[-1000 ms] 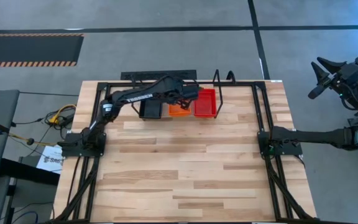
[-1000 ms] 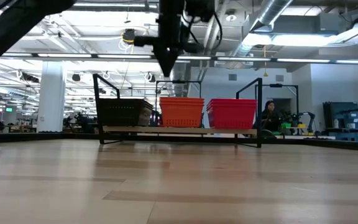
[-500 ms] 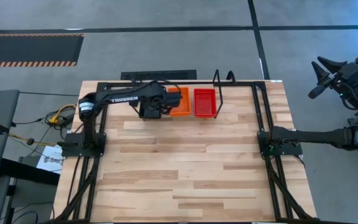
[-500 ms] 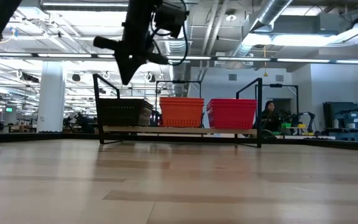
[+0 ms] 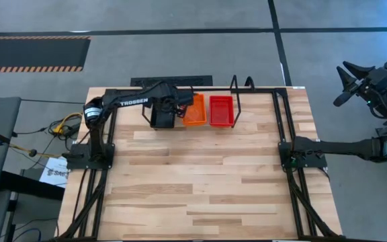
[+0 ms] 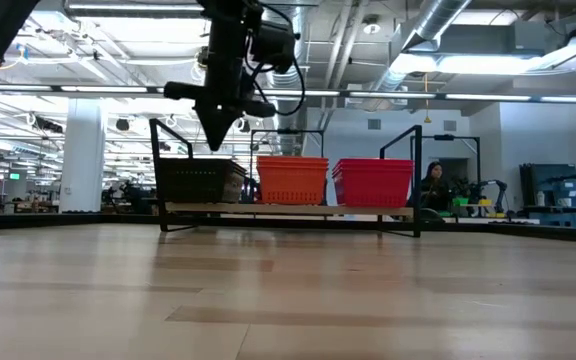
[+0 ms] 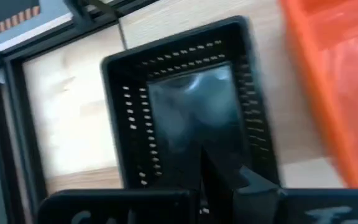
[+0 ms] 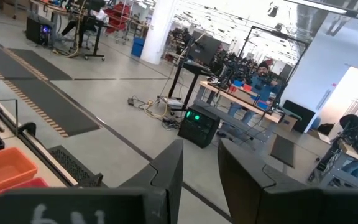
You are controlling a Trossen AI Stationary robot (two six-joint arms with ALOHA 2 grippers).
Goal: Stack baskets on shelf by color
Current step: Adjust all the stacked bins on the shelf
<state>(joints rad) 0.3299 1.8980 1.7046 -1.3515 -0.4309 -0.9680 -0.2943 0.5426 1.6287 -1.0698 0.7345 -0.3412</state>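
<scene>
Black (image 5: 161, 118), orange (image 5: 194, 111) and red-pink (image 5: 222, 111) basket stacks fill the shelf (image 6: 288, 209) at the tabletop's far edge; sorting looks finished; the left gripper (image 6: 214, 128) hangs above the black stack, its jaws shut.

Three stacks side by side on the shelf (image 6: 288, 210) at the worktop's far edge: black baskets (image 5: 162, 117) at the left end, orange baskets (image 5: 195, 111) in the middle, red baskets (image 5: 222, 111) at the right. All upright, open side up, mesh-walled, rows touching or nearly so.
</scene>
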